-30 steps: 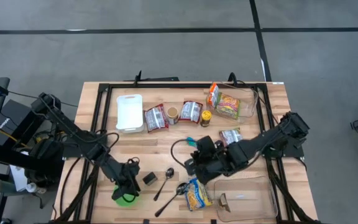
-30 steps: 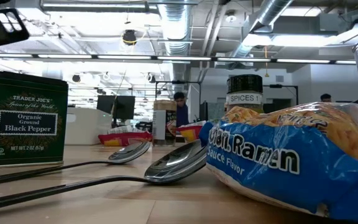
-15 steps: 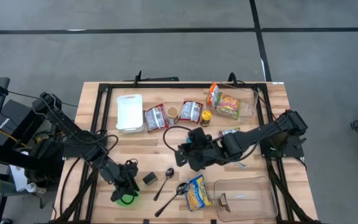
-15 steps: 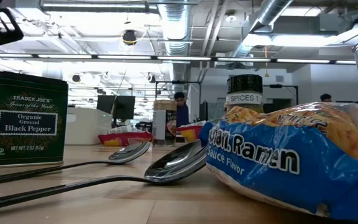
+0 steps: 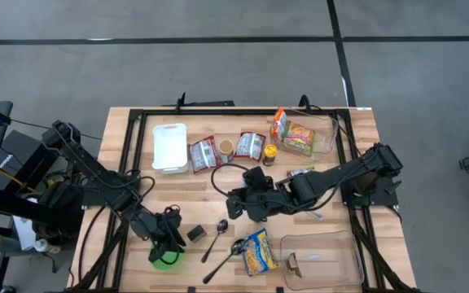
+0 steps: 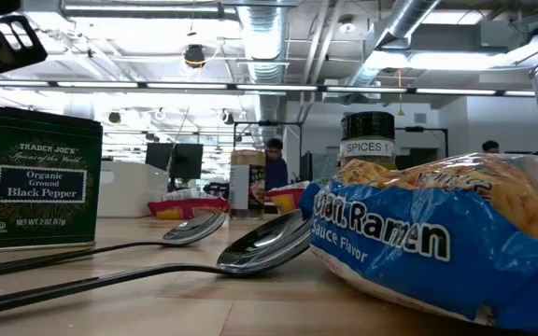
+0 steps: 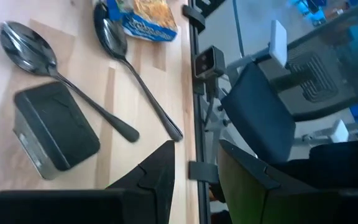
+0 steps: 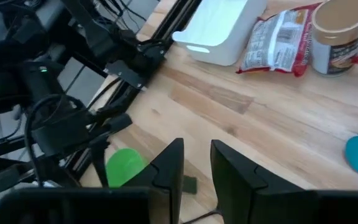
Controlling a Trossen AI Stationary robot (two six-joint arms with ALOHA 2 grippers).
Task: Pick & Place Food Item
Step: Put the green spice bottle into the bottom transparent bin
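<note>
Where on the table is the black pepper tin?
In the high view, the black pepper tin sits near the table's front edge, left of centre, between the green cup and the two spoons.

Two dark, matte-black jointed arms, left arm [image 5: 96, 175] and right arm [image 5: 344, 177], each trailing looped black cables; blocky angular black fingers [image 8: 169, 165] up front.

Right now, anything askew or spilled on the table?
Nothing spilled or damaged. The ramen packet and two spoons lie loose at angles; the green item sits at the table's front edge beside the left gripper.
</note>
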